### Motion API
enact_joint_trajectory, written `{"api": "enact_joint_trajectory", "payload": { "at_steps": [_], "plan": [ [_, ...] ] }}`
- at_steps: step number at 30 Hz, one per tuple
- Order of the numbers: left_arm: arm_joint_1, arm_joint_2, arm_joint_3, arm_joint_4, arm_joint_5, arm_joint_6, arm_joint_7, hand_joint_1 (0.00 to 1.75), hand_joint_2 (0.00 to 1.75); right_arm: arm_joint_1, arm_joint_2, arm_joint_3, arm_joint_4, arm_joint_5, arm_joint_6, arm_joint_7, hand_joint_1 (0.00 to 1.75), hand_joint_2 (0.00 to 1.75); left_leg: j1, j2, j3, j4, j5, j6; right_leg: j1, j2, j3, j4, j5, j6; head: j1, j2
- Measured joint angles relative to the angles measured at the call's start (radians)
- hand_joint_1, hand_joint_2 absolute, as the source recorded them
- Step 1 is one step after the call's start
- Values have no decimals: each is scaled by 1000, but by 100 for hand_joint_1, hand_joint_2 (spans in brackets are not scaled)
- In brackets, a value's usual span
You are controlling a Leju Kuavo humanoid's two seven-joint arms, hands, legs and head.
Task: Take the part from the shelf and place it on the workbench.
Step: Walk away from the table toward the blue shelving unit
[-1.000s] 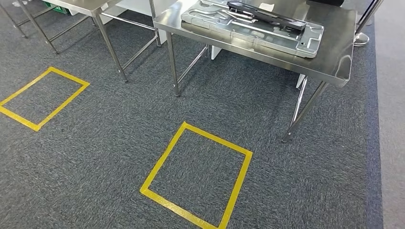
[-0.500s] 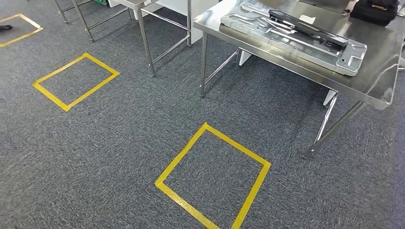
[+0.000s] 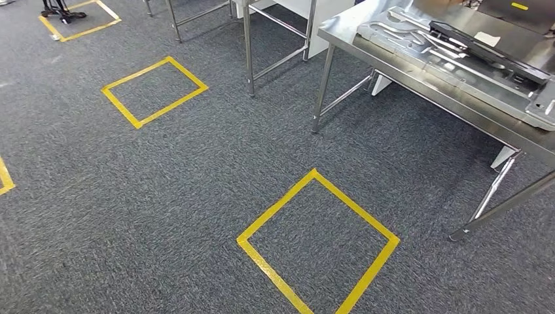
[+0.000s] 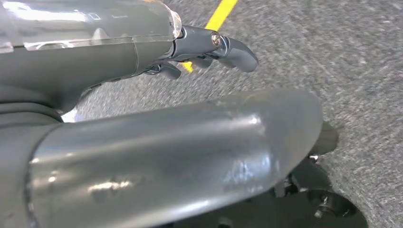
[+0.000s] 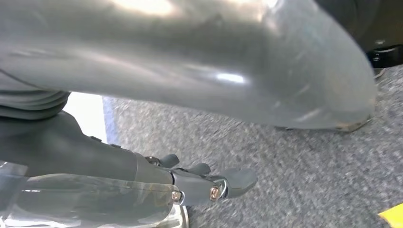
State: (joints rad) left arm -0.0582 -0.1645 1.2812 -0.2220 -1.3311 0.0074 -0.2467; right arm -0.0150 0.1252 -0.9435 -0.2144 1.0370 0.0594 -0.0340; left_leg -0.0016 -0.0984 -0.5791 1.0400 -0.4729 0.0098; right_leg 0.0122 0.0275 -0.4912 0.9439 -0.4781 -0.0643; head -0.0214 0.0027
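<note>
In the head view a steel workbench (image 3: pixel 425 82) stands at the upper right. On it lies a large grey cast metal plate (image 3: pixel 458 65) with a long black part (image 3: pixel 487 49) resting across it. My left hand (image 4: pixel 142 52) hangs over the grey carpet, its dark fingers (image 4: pixel 233 50) stretched out and holding nothing. My right hand (image 5: pixel 142 185) hangs the same way with its fingertips (image 5: pixel 237 180) free above the carpet.
A yellow tape square (image 3: pixel 276 206) marks the carpet in front of the workbench, and another yellow square (image 3: pixel 136 73) lies farther left. The legs of a second steel table (image 3: pixel 249 52) stand at the top centre. A workbench leg (image 3: pixel 322 91) reaches the floor nearby.
The whole picture has slid to the right across the frames, so the camera has turned left. More floor and tape squares have come in on the left.
</note>
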Motion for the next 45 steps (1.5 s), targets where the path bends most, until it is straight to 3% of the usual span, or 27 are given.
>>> {"api": "enact_joint_trajectory", "payload": {
  "at_steps": [2, 4, 5, 6, 8, 9, 11, 13, 15, 16, 18, 20, 21, 22, 24, 26, 28, 29, 30, 32, 34, 35, 37, 40, 41, 43, 45],
  "plan": [
    [-2, 2, 0, 0, 0, -1, -2, 0, 0, 5, 0, 0, 0, 2, 1, 0, 0, 0, 1, 59, -50, 104, -63, -10, -6, -33, 7, -15, 6, 7, -5, 0],
    [-4, 4, 0, 0, 0, -1, -2, 0, 0, 8, 0, 0, 0, 4, 2, 1, 0, 0, 14, 81, -100, 209, -108, -25, -11, -67, 4, -8, 0, 17, -7, 0],
    [-3, 5, 0, 0, 0, -1, -2, 0, 0, 8, 0, 0, 0, 5, 3, 1, 0, 0, 21, 87, -104, 222, -104, -33, -15, -83, 2, -2, -5, 24, -7, 0],
    [-2, 6, 0, 0, 0, -1, -2, 0, 0, 7, 0, 0, 0, 6, 3, 1, 0, 0, 28, 94, -89, 198, -84, -42, -20, -98, 1, 6, -11, 32, -7, 0],
    [-1, 8, 0, 0, -2, -1, -2, 0, 0, 5, 0, 0, 0, 8, 3, 1, 0, 0, 39, 129, -26, 85, -30, -58, -30, -124, -4, 32, -28, 52, -8, 0],
    [-2, 7, -1, 0, -3, -2, -2, 0, 0, 4, -1, 0, 0, 10, 3, 1, 0, 0, 41, 145, -2, 38, -14, -59, -31, -135, -7, 48, -40, 64, -8, 0],
    [-3, 6, -1, 0, -3, -3, -2, 0, 0, 0, -4, 0, 0, 12, 3, 1, 0, 0, 37, 157, 8, 12, -11, -41, -30, -150, -9, 67, -53, 82, -2, 0],
    [-1, 8, -2, 0, -3, -3, 1, 0, 0, -6, -5, 0, 0, 14, 3, 2, 0, 0, 34, 136, 2, 13, -8, -18, -33, -158, -4, 66, -56, 95, 4, 0],
    [0, 10, -2, 0, -3, -2, 4, 0, 0, -8, -4, 0, 1, 16, 3, 2, 0, 0, 35, 118, -2, 9, -2, -4, -39, -120, -11, 89, -84, 105, 7, 0],
    [-1, 11, -2, 0, -2, -1, 5, 0, 0, -7, -4, 0, 1, 17, 3, 2, 0, 0, 34, 107, -4, 7, 2, 2, -41, -89, -29, 130, -115, 107, 10, 0],
    [-3, 11, -1, 0, -2, -1, 6, 0, 0, -4, -4, 0, 1, 19, 3, 2, 0, 0, 28, 84, -12, 6, 8, 10, -39, -44, -92, 262, -186, 103, 13, 0],
    [-3, 11, -1, 0, -2, -1, 6, 0, 0, -2, -4, 0, 1, 20, 4, 2, 0, 0, 21, 56, -17, 6, 11, 15, -34, -34, -138, 348, -204, 93, 13, 0],
    [-2, 11, -1, 0, -2, -1, 6, 0, 0, -2, -4, 0, 1, 21, 4, 2, 0, 0, 18, 40, -17, 6, 12, 15, -29, -30, -136, 336, -182, 85, 13, 0],
    [-1, 11, -1, 0, -1, -1, 6, 0, 0, -2, -4, 0, 2, 21, 4, 2, 0, 0, 16, 25, -15, 6, 13, 15, -24, -19, -115, 284, -143, 74, 13, 0],
    [-3, 9, -1, 0, -1, 0, 6, 0, 0, -1, -6, -1, 2, 21, 4, 2, 0, 0, 15, -4, -14, 5, 16, 13, -13, 33, -58, 149, -71, 49, 13, 0],
    [-5, 7, -1, 0, 0, 0, 6, 0, 0, -2, -8, -1, 2, 22, 4, 2, 0, 0, 19, -28, -18, 2, 22, 4, -6, 70, -32, 81, -47, 33, 15, 0],
    [-4, 6, -1, 0, 0, -1, 6, 0, 0, -5, -9, -1, 2, 22, 4, 2, 0, 0, 23, -52, -22, -6, 30, -10, -5, 52, -27, 67, -43, 27, 18, 0],
    [-2, 6, -1, 0, 0, -1, 6, 0, 0, -7, -8, -1, 2, 22, 4, 2, 0, 0, 22, -43, -24, -4, 30, -13, -7, 37, -21, 55, -36, 25, 18, 0],
    [-1, 6, -1, 0, 0, -1, 6, 0, 0, -7, -8, -1, 2, 22, 4, 2, 0, 0, 20, -18, -32, 10, 20, -16, -9, 21, -15, 41, -29, 22, 17, 0],
    [-2, 6, -1, 0, 0, 0, 6, 0, 0, -2, -7, -1, 2, 22, 4, 3, 0, 0, 16, 51, -72, 93, -34, -18, -10, -14, -8, 23, -20, 17, 14, 0],
    [-4, 6, -1, 0, 0, 0, 7, 0, 0, 2, -7, -1, 2, 23, 4, 3, 0, 0, 19, 82, -123, 210, -96, -27, -6, -50, -11, 24, -21, 14, 14, 0],
    [-4, 6, -1, 0, 0, 0, 7, 0, 0, 2, -7, -1, 2, 23, 4, 3, 0, 0, 20, 87, -134, 243, -106, -32, -5, -68, -14, 26, -23, 14, 14, 0],
    [-2, 7, -1, 0, 0, 0, 7, 0, 0, 1, -6, -1, 2, 24, 4, 3, 0, 0, 22, 97, -95, 195, -74, -38, -5, -98, -16, 33, -27, 18, 14, 0],
    [-3, 8, -1, 0, 0, 0, 7, 0, 0, -1, -3, -1, 2, 25, 4, 3, 0, 0, 17, 147, 17, 16, -14, -28, -3, -134, -16, 52, -42, 33, 15, 0],
    [-4, 9, -1, 0, 0, 0, 7, 0, 0, -2, -2, -1, 2, 26, 4, 3, 0, 0, 14, 157, 29, -8, -10, -21, -1, -143, -16, 57, -46, 39, 16, 0],
    [-2, 10, -1, 0, 0, 1, 7, 0, 0, -8, -2, -1, 3, 27, 4, 3, 0, 0, 12, 144, 25, -15, -7, -7, -1, -159, -12, 59, -47, 49, 17, 0],
    [0, 11, -1, 0, 0, 1, 7, 0, 0, -12, -1, -2, 3, 28, 4, 3, 0, 0, 16, 125, 27, -27, 3, 5, -5, -138, -14, 71, -62, 59, 18, 0]
  ]
}}
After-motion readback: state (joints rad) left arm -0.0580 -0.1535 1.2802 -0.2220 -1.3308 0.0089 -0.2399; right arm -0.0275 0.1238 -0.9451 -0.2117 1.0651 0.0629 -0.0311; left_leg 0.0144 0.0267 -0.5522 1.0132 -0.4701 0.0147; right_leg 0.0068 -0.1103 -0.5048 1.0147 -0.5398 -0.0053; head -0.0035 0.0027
